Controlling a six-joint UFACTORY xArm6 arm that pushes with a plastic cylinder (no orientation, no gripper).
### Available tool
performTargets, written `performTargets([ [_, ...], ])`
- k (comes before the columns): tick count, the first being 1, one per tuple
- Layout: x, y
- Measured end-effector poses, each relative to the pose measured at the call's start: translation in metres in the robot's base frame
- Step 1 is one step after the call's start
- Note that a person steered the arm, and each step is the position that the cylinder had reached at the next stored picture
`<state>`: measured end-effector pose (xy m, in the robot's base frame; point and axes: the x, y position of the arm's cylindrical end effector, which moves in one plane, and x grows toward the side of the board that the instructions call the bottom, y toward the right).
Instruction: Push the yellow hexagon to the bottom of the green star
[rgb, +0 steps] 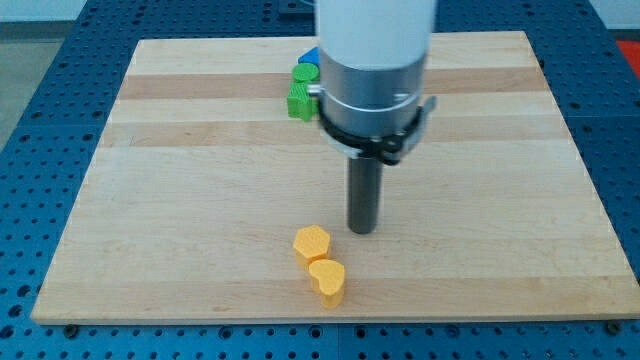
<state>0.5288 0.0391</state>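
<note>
1. Your arm has no pincer to open or close; it ends in a dark rod, and my tip (363, 230) rests on the table (480, 250) just to the upper right of the yellow hexagon (311, 243), close but apart.
2. You see the wooden table lying on a blue perforated base (40, 100).
3. Look near the view's top: the green star (300, 101) sits there, with a second green block (305, 73) and a blue block (311, 56) behind it, partly hidden.
4. You find the yellow hexagon near the bottom edge, well below the green star, touching a yellow heart (328, 280).
</note>
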Motion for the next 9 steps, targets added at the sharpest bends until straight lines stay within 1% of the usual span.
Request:
performTargets([
  [1, 0.030, 0.006],
  [2, 0.061, -0.004],
  [3, 0.066, -0.037],
  [4, 0.048, -0.079],
  [5, 0.015, -0.105],
  [6, -0.011, -0.113],
  [7, -0.009, -0.119],
  [8, 0.003, -0.113],
  [9, 0.005, -0.076],
])
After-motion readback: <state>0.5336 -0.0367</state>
